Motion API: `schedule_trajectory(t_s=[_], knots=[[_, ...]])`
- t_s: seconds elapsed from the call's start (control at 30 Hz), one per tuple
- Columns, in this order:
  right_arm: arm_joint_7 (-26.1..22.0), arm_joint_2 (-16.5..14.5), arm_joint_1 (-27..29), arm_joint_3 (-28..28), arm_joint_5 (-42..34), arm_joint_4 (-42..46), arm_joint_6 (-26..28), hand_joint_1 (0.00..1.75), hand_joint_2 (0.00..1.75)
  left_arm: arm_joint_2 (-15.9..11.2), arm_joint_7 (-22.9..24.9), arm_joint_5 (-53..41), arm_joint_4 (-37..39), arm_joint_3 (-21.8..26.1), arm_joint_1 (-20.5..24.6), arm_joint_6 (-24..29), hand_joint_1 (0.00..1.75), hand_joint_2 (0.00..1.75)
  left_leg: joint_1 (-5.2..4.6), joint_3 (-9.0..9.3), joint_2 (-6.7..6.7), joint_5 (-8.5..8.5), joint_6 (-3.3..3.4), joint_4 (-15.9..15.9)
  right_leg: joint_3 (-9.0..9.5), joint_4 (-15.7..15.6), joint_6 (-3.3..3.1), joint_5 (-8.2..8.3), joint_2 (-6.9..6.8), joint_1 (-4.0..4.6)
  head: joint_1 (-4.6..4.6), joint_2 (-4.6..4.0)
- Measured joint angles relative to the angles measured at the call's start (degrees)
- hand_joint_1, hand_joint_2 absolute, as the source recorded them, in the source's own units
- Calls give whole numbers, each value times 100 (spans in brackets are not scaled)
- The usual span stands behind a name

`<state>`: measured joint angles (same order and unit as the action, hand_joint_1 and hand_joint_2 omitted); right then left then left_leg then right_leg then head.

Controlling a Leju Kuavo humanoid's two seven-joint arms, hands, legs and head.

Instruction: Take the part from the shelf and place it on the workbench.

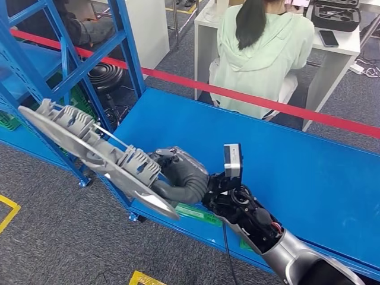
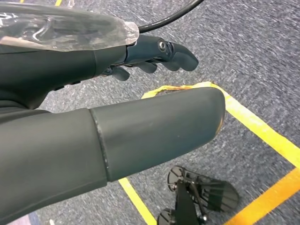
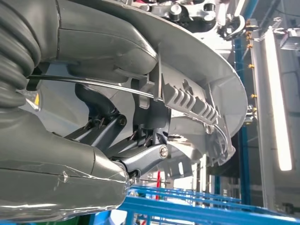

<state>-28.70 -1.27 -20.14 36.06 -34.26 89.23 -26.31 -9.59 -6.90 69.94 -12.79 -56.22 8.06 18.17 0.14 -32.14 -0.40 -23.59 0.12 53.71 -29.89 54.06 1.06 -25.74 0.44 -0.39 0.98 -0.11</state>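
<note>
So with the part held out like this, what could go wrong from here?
The right hand grips the long grey part at one end only, so it could tilt or slip. Its far end sits near the blue shelf frame and could knock it while swinging toward the workbench.

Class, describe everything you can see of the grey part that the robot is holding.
The grey part is long and flat, like cast metal or plastic, with a smooth curved rim, ribbed blocks on top and a thin rod along it. The right hand grips one end; the rest juts out tilted over the carpet, beside the blue workbench.
</note>
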Motion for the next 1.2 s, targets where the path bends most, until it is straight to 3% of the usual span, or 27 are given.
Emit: schedule_trajectory(t_s=[0.13, 0.33, 0.67, 0.8, 1.2], knots=[[16, 0, 39, 113, 114, 108, 147, 175, 175, 3, -398, 258, 0, 13, 1, -195, 0, 0, 0, 0, 1, 0, 0, 0, 0, 0, 0, 0, 1, 0, 0, 0], [13, 2, 116, 203, 132, 216, 280, 175, 175, 21, -1568, 812, 0, 238, 46, -391, 0, 0, 0, 1, 0, 0, 0, 1, 0, -1, 0, 0, 0, -1, 1, 0], [7, 3, 149, 288, 132, 283, 313, 175, 175, 55, -2031, 875, 0, 520, 104, -361, 0, 0, 0, 1, 2, 0, 0, 1, -1, -1, 0, 0, 2, 0, 0, 0], [7, 5, 148, 324, 126, 288, 330, 175, 175, 57, -2281, 942, 0, 628, 132, -325, 0, 175, 0, 0, 2, 0, 0, 1, -1, -1, 0, 0, 1, 0, 0, 0], [-11, 7, 120, 438, 85, 288, 375, 175, 175, 56, -2298, 968, 0, 800, 176, -30, 0, 175, 0, 0, 2, 0, 0, 1, 0, -1, 0, 1, 1, 0, 0, 0]])
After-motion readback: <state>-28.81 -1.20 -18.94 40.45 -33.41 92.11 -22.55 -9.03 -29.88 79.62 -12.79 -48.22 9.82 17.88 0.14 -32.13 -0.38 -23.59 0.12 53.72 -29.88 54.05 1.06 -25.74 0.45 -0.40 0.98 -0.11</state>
